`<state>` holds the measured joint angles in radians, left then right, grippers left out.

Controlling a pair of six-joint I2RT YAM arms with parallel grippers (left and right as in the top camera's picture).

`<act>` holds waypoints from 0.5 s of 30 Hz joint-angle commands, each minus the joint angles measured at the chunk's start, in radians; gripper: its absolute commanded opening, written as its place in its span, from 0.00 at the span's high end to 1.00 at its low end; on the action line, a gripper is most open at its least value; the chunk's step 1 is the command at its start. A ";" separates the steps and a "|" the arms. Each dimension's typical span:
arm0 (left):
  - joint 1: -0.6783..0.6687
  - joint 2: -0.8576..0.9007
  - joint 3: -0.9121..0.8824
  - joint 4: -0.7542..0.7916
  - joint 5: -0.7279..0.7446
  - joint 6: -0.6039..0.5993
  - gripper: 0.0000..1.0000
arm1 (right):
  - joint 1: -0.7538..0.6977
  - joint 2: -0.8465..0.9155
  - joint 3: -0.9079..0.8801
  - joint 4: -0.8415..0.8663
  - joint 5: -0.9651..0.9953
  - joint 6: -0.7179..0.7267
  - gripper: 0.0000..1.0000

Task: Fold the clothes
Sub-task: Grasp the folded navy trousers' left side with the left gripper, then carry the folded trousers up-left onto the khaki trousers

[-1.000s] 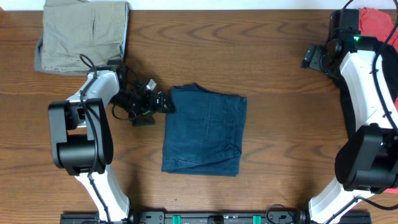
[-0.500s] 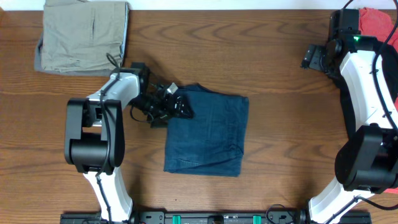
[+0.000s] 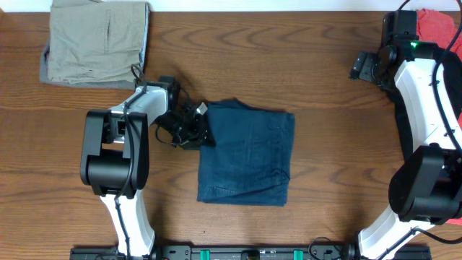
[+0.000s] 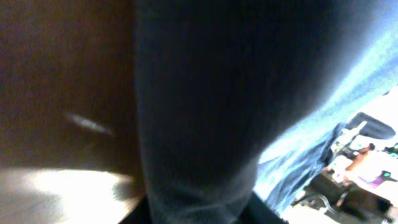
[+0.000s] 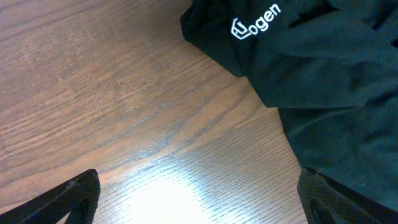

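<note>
So the folded blue jeans (image 3: 249, 155) are sitting flat pretty much mid-table (image 3: 325, 209), a neat rectangle with the denim doubled over. The left gripper (image 3: 201, 128) is right up against the jeans' upper left edge, touching the fabric there. From overhead it's just a dark tangle of fingers and cable, and the left wrist camera is mostly a blurry wall of dark denim with a strip of wood beside it. Still, that hand is closing on the cloth. Up and to the left of the jeans, well apart, there's a folded pair of khaki trousers (image 3: 97, 40) at the far edge. The right gripper (image 3: 359, 67) is way off to the upper right of the jeans, nowhere near them. Its fingers (image 5: 78, 196) are spread wide with only bare wood between them. In its wrist view a black garment (image 5: 323, 68) with a white logo ending in "ogen" lies just ahead. Further right of the jeans, in the far corner, there's a red cloth (image 3: 439, 25).
</note>
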<state>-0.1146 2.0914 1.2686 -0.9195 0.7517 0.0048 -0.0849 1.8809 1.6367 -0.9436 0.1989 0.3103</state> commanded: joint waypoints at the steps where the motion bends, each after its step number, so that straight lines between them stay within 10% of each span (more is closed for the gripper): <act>1: -0.005 0.024 0.068 -0.061 -0.178 -0.039 0.79 | 0.000 0.006 0.005 0.001 0.010 0.014 0.01; 15: -0.005 0.024 0.571 -0.314 -0.406 -0.044 0.94 | 0.001 0.006 0.005 0.001 0.010 0.014 0.01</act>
<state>-0.1215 2.1086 1.7519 -1.2255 0.3901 -0.0299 -0.0849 1.8809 1.6367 -0.9436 0.1989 0.3107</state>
